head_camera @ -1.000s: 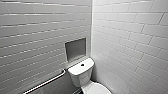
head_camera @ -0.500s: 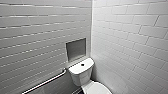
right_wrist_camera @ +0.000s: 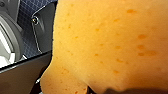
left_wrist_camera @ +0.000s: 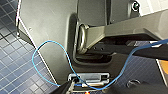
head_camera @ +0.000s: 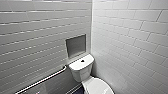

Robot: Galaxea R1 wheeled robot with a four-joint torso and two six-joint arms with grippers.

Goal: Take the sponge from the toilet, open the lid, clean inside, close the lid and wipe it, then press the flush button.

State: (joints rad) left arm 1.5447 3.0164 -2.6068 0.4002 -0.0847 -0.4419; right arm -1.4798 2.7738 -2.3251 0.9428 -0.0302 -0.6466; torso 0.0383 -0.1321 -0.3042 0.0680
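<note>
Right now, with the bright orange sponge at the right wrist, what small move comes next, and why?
Probably ease closer to the white glossy ceramic toilet and tilt down: its smooth white oval lid looks shut and is cut off at the head view's lower edge, and the bright orange sponge seems gripped.

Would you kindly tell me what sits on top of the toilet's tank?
A small dark flush button sits at the centre of the white tank top. What is inside the tank is covered by that top.
</note>
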